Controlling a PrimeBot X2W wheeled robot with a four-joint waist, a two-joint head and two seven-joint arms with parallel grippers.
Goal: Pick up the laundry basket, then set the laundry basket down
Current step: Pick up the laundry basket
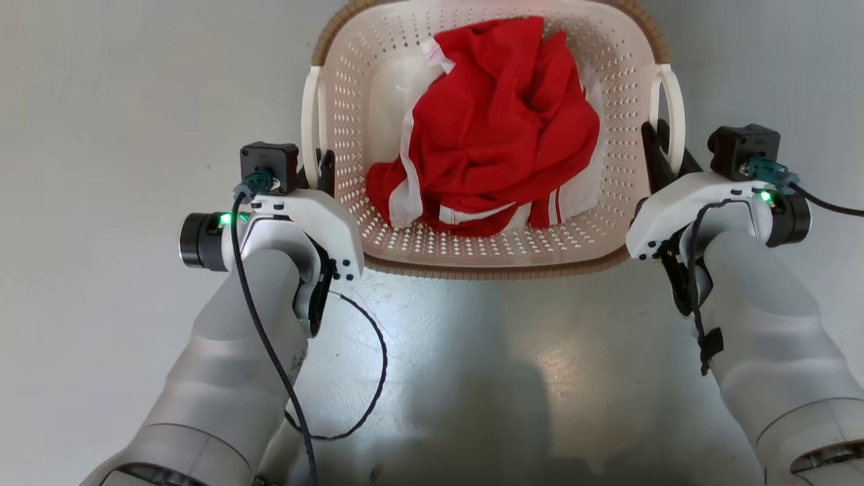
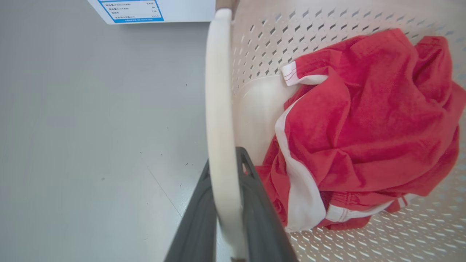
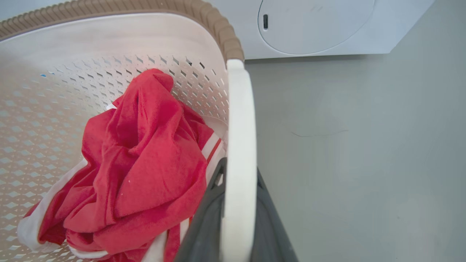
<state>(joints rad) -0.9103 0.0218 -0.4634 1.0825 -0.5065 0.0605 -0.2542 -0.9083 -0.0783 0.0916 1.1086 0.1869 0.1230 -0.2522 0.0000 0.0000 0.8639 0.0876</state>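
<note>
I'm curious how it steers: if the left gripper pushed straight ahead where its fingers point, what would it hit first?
The left gripper straddles the white loop handle of the cream perforated plastic laundry basket; going on, it would probably meet the handle's far end joining the basket first.

**Pale grey floor, white appliance at the edge**

A smooth, pale grey floor (image 1: 101, 101) spreads all around, with a glossy patch of reflected light (image 1: 486, 324) in the head view. Tiny dark specks and a thin hairline mark (image 3: 316, 134) show on it. A white washing machine (image 3: 327, 29) with a round door stands on the floor. A blue-bordered label (image 2: 133, 10) sits on a white panel.
</note>
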